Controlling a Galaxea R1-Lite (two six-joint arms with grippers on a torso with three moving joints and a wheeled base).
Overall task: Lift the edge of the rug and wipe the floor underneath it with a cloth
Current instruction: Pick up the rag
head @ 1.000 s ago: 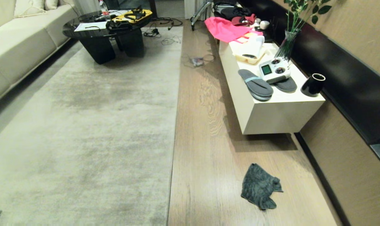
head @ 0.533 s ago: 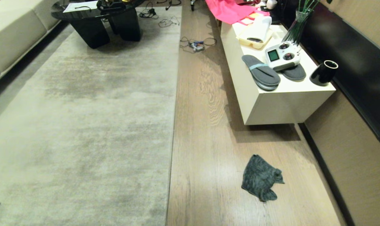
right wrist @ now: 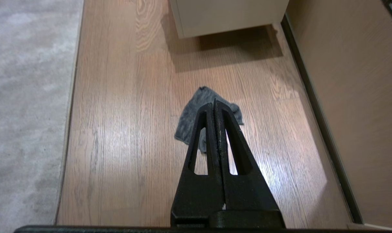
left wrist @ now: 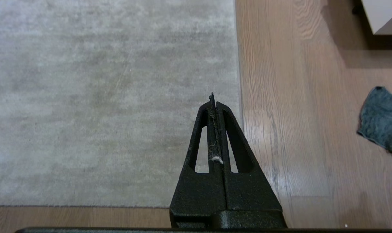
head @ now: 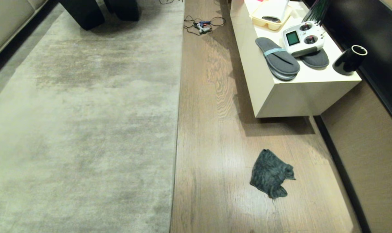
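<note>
The pale mottled rug (head: 86, 123) lies flat on the left, its long straight edge (head: 177, 129) meeting the wood floor (head: 212, 136). The dark grey-teal cloth (head: 271, 173) lies crumpled on the bare floor to the right of the rug, near the wall. Neither arm shows in the head view. My left gripper (left wrist: 213, 98) is shut and empty, hanging high above the rug (left wrist: 102, 97) near its corner, with the cloth (left wrist: 380, 119) off to one side. My right gripper (right wrist: 214, 104) is shut and empty, high above the cloth (right wrist: 191, 118).
A cream low cabinet (head: 290, 94) stands beyond the cloth, carrying grey slippers (head: 278, 61), a white controller (head: 302, 38) and a black cup (head: 349, 60). A brown wall (head: 364, 142) runs along the right. Cables (head: 201, 25) lie on the far floor.
The head view has tilted downward: most of the sofa, the coffee table top and pink bag have slid out of the top of the picture. The rug and the cloth lie as before.
</note>
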